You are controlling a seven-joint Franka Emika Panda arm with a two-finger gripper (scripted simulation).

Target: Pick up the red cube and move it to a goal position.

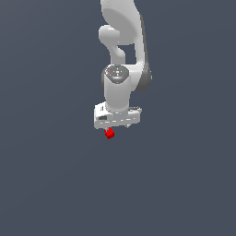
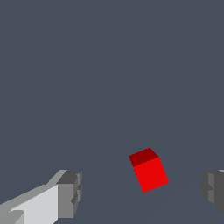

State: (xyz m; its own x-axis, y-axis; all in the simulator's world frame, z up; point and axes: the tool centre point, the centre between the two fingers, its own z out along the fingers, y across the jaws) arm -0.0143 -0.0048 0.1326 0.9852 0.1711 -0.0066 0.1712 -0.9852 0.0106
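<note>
Over a plain grey ground, the tool [image 2: 142,190] is standing wide open, gripping nothing, the red cube [image 2: 149,170] lying between its fingers, nearer one.

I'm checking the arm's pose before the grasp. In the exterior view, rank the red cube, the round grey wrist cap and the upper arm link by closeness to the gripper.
1. Red cube: just below the gripper.
2. Round grey wrist cap: above the gripper.
3. Upper arm link: at the exterior view's top.
</note>
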